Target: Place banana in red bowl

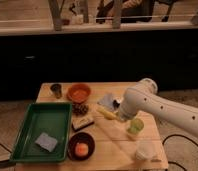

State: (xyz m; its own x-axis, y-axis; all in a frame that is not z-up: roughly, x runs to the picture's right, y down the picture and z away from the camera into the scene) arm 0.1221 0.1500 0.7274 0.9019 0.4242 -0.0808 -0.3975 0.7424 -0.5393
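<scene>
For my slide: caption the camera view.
Shut pincer at the banana, grip unclear; red bowl stands farther back, leftward.

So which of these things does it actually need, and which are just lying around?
Needed: banana, red bowl, gripper shut at banana's right end.
Lying about: green tray, sponge, metal cup, dark bowl, orange fruit, green cup, white cup.

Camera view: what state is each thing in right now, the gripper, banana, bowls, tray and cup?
red bowl: upright, nothing seen inside.
banana: outside the red bowl, to its lower right.
gripper: shut, at the banana's right end; a grip is unclear.
dark bowl: upright, holds an orange fruit.
green tray: flat, holds a blue sponge.
white cup: upright.
</scene>
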